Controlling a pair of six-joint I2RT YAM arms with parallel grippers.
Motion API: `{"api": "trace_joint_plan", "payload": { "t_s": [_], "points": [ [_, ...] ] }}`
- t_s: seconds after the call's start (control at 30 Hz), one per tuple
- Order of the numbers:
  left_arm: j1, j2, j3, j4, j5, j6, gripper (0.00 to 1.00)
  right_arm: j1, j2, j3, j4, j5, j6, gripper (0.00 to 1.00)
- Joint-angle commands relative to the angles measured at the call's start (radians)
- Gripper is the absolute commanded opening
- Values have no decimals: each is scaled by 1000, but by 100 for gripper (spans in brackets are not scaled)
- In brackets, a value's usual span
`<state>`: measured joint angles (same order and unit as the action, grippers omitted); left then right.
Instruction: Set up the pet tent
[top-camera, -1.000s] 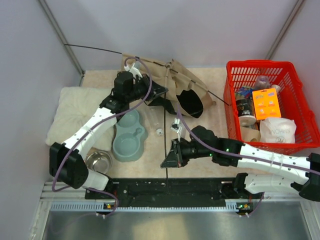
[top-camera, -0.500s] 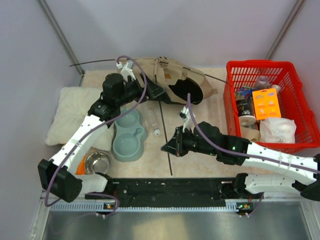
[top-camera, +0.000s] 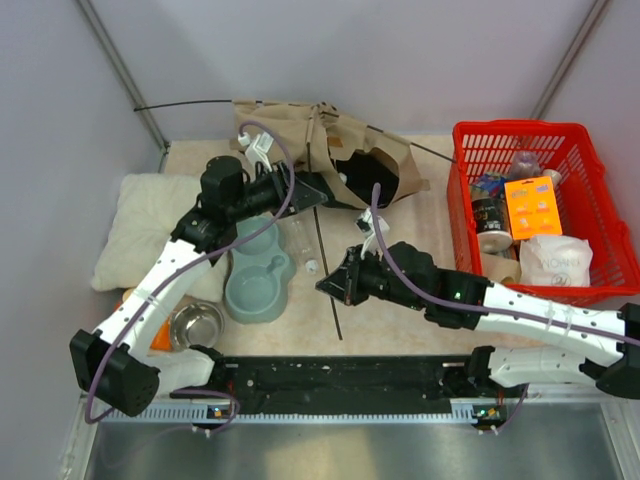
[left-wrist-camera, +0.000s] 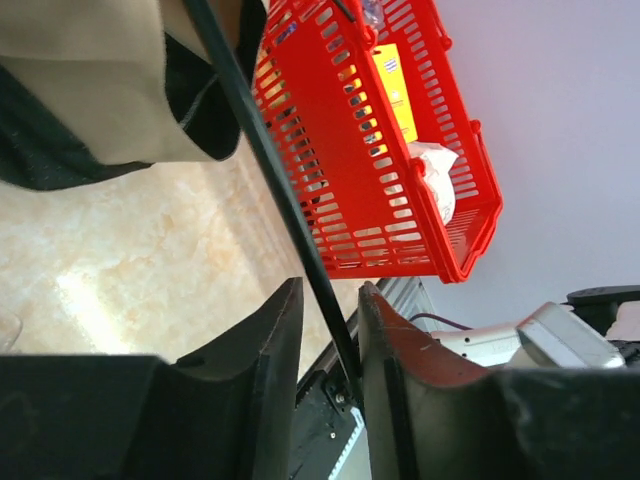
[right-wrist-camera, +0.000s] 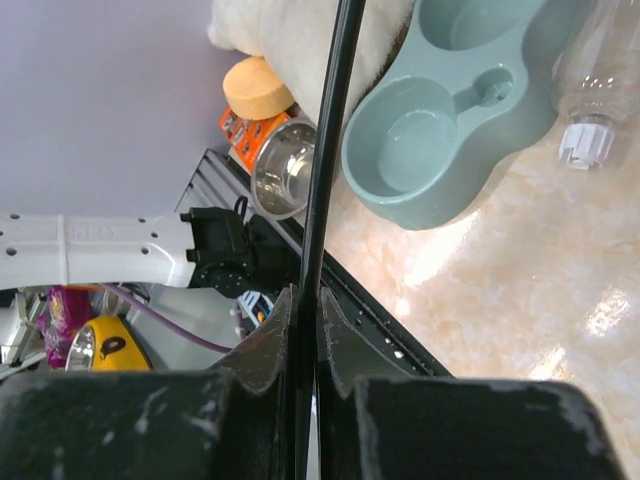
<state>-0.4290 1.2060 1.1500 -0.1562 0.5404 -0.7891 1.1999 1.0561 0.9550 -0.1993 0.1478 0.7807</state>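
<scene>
The pet tent (top-camera: 335, 150) is a crumpled tan heap with a dark doorway at the back middle of the table. Thin black poles stick out of it to the left and right. One black pole (top-camera: 322, 235) runs from it toward the near edge. My left gripper (top-camera: 320, 190) is at the tent's lower edge. In the left wrist view its jaws (left-wrist-camera: 328, 300) stand slightly apart with the pole (left-wrist-camera: 260, 150) between them, resting on one finger under tan fabric (left-wrist-camera: 90, 80). My right gripper (top-camera: 328, 287) is shut on the same pole (right-wrist-camera: 335, 100) lower down (right-wrist-camera: 303, 300).
A red basket (top-camera: 520, 128) of packets stands at the right. A cream pillow (top-camera: 140, 225) lies at the left. A teal double bowl (top-camera: 258, 272), a clear bottle (top-camera: 305, 240) and a steel bowl (top-camera: 197, 322) sit between the arms. An orange disc (right-wrist-camera: 255, 88) lies by the steel bowl.
My right gripper has moved away from the near edge along with the pole. The tent fabric has bunched up toward the back. My left arm has swung leftward.
</scene>
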Motion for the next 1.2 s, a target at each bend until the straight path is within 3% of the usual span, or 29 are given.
{"api": "trace_joint_plan", "payload": {
  "t_s": [0.0,0.07,0.13,0.27,0.33,0.5,0.63,0.77,0.83,0.87,0.93,0.97,1.0,1.07,1.17],
  "points": [
    [-2,-14,-13,14,32,13,22,-8,16,17,127,33,-41,0],
    [-2,-10,-4,14,27,4,0,-8,22,39,98,26,-44,0],
    [-2,-13,5,15,9,-10,0,-7,25,53,77,16,-46,6],
    [-2,-11,17,44,-17,-41,0,-7,28,74,31,-22,-44,38],
    [-2,-8,20,72,-19,-56,0,-8,42,79,17,-56,-47,47],
    [-2,-8,34,75,-37,-58,0,-6,81,65,34,-137,-47,50],
    [-2,-8,31,78,-43,-61,0,-7,102,71,54,-185,-58,46],
    [-2,-10,33,72,-45,-53,0,-8,116,77,61,-205,-55,0],
    [-1,-8,39,44,-62,-30,0,-8,108,79,60,-180,-51,0],
    [-1,-10,46,23,-69,-10,9,-7,96,77,63,-159,-44,0],
    [-2,-14,68,-28,-95,37,40,-7,67,73,83,-107,-29,0],
    [-2,-22,80,-54,-117,60,59,-6,55,71,87,-81,-18,0],
    [-1,-25,92,-74,-134,80,71,-6,45,68,101,-68,-11,0],
    [-1,-39,125,-118,-167,128,78,-6,28,67,112,-38,0,0],
    [1,-59,178,-178,-215,189,82,-6,19,70,116,-5,9,0]
  ]
}}
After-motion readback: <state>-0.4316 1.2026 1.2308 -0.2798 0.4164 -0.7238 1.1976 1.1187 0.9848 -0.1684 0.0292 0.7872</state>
